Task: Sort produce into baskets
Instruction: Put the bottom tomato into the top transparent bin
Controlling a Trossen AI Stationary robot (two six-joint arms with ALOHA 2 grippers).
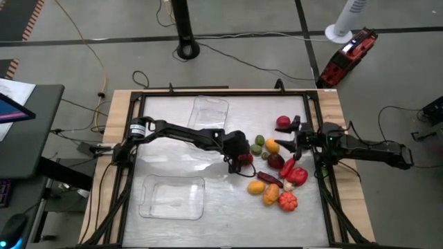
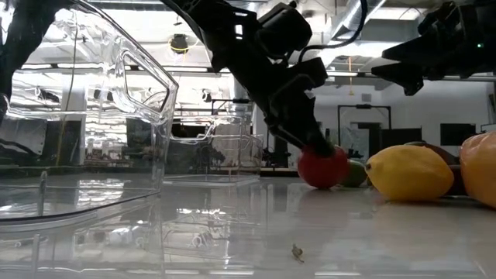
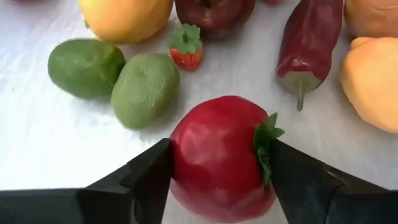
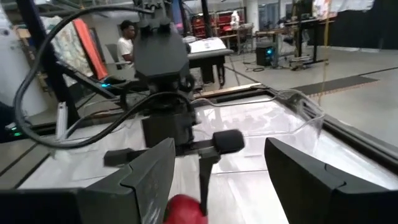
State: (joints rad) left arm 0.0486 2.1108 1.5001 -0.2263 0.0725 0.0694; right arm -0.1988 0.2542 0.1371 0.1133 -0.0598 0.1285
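Left gripper point(image 1: 243, 159) clamped red tomato point(image 3: 217, 155) on counter point(image 1: 228, 200), jaws snug. Two limes point(image 3: 144, 88), strawberry point(image 3: 186, 46), chili point(image 3: 306, 46) crowded at 12 o'clock. Right gripper point(image 1: 285, 144) hovered over pile, jaws wide.

Between the left claw's point(image 3: 214, 171) matt black plastic fingers point(image 3: 146, 180) sits a glossy, smooth red toy tomato point(image 3: 217, 155) with a soft-looking green leaf cap. Just beyond it, two dull, finely pitted green limes point(image 3: 144, 88). The pale tabletop point(image 2: 333, 232) gleams, mirror-smooth. Left of the claw, a clear, shiny plastic tray point(image 2: 101, 124).
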